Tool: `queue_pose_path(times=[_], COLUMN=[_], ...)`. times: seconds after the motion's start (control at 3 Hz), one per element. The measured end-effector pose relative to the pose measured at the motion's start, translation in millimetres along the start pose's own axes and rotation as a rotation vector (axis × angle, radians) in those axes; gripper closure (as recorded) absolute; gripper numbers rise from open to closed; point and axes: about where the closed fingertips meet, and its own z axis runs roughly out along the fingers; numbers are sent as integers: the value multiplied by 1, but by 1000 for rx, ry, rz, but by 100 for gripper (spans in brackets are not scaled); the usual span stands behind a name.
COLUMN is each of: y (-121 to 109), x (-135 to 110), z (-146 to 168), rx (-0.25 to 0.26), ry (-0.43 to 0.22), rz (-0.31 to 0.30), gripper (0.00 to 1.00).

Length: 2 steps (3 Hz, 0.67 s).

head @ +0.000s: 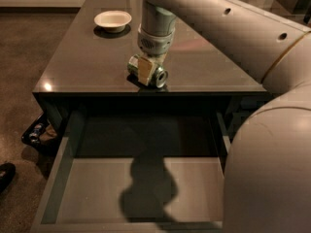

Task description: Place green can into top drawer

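The green can lies on its side near the front edge of the desk top, one silver end facing me. My gripper comes straight down onto it, and its tan fingers are closed around the can's middle. I cannot tell whether the can rests on the desk or hangs just above it. The top drawer is pulled wide open below the desk's front edge. Its flat grey floor holds only my arm's shadow.
A white bowl stands at the back left of the desk. My arm's large body fills the right side of the view. Dark objects lie on the carpet left of the drawer.
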Motion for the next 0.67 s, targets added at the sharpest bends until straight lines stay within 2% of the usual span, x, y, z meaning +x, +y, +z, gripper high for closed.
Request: queue_pose_path(times=[0.33,0.67], y=[5,26], x=[6,22], z=[-9,-42], rx=[-52,-86], ry=[-54,-113], rz=[-25,-68], gripper=[100,100])
